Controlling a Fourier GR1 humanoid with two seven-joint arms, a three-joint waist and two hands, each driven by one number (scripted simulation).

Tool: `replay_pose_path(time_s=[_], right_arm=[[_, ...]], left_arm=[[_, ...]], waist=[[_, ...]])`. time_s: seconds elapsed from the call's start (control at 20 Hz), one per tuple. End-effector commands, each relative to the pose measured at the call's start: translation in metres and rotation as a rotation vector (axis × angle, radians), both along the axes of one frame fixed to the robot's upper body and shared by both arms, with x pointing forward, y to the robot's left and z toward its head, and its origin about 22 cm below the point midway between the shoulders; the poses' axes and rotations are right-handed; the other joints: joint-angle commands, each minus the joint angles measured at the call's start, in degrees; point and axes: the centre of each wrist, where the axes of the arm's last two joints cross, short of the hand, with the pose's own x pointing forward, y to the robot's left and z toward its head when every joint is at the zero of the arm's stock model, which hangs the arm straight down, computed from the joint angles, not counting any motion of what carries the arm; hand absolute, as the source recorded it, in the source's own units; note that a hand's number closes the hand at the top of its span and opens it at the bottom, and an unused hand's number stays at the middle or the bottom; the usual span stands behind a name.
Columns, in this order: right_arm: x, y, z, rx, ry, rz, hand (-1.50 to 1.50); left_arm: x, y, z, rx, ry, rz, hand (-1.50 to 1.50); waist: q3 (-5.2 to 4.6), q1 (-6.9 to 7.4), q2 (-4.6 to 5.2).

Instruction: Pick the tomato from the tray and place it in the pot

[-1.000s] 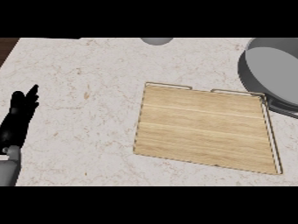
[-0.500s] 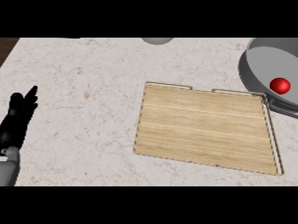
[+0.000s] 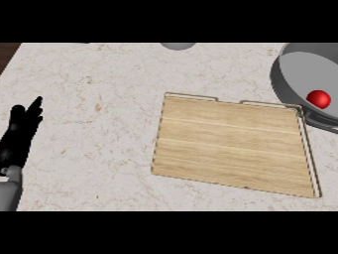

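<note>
Tomato (image 3: 318, 98) is lying inside the pot (image 3: 296, 74), on the pot's grey floor and toward the side nearest the tray (image 3: 234, 146); it is showing as a small red ball with nothing covering it. The pot is sitting at the counter's (image 3: 91, 84) far right corner, with part of its round rim running out past the right edge of the view. A thin metal handle or stand piece is showing under the pot's near side, just beside the tray's far right corner. The tray, a pale wooden board with a low raised rim, is lying flat in the middle-right area of the counter, slightly turned so that its near edge is slanting down toward the right; its surface is carrying nothing. The left hand (image 3: 16, 139) is resting near the counter's left edge, well apart from the tray and the pot, with its black fingers straight, spread apart and pointing toward the far edge; it is holding nothing, and its grey forearm is entering from the near left corner. The right hand is not showing in the view. A grey rounded object (image 3: 177, 45), cut off by the view, is sitting at the counter's far edge.
</note>
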Motion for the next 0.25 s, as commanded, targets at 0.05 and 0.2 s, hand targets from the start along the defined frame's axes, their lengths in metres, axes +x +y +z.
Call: replay_pose_path(time_s=[0.05, 0.2], right_arm=[[-0.020, -0.027, 0.002, 0.148, -0.116, -0.129, -1.50], [-0.047, -0.060, 0.017, 0.172, -0.140, -0.196, -1.50]], left_arm=[[0.006, -0.003, 0.000, -0.005, -0.013, 0.005, 0.00], [-0.004, 0.001, 0.001, 0.004, 0.008, 0.012, 0.00]], waist=[[0.05, -0.17, 0.24], [0.07, 0.03, 0.01]])
